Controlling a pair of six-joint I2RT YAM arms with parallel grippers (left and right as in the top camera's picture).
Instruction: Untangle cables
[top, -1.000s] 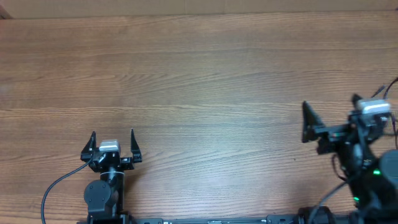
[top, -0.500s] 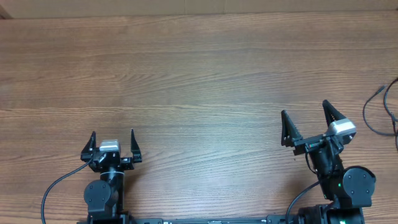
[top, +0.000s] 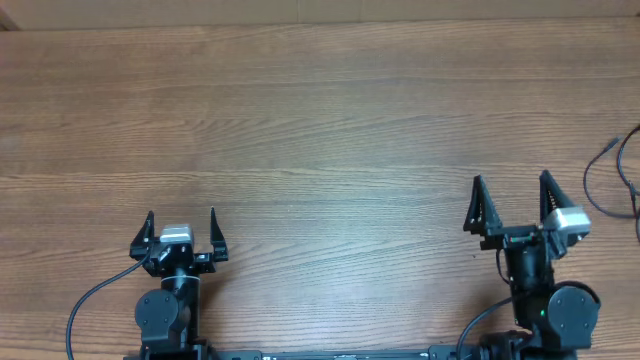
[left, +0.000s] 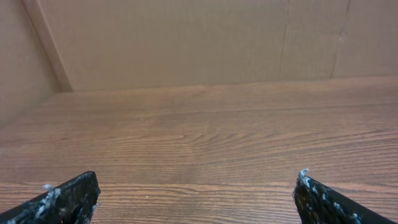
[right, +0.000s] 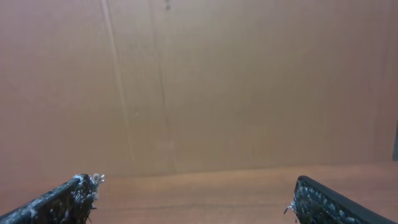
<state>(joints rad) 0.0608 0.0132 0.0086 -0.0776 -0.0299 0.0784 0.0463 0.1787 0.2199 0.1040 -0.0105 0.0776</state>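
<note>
**Overhead view.** A brown wood-grain table (top: 320, 120) fills the frame, and a narrow strip of pale cardboard wall (top: 320, 10) runs along the top edge. The left gripper (top: 181, 214) is a black two-finger pincer with a small grey block behind it. It sits at lower left and points up-frame; its jaws are spread wide with nothing between them. The right gripper (top: 512, 182), of the same build, sits at lower right and also points up-frame, with its jaws wide apart and empty. The cables (top: 587, 180) — thin black flexible cords — lie on the table at the far right edge, about mid-height, partly cut off by the frame. One loose end points toward the upper right. Whether the cords cross cannot be told at the frame edge. They lie to the upper right of the right gripper without touching it, and well apart from the left gripper. A thicker black wire (top: 90, 300) curves out from the left arm's base at bottom left.

**Left wrist view.** Black fingertips (left: 68, 198) flecked with white sit in the two lower corners — far apart, with bare table between them. The cardboard wall stands beyond.

**Right wrist view.** Black fingertips (right: 62, 200) sit in the lower corners, again far apart. The wall, with a vertical crease, fills most of the frame, and a thin strip of table shows at the bottom.
</note>
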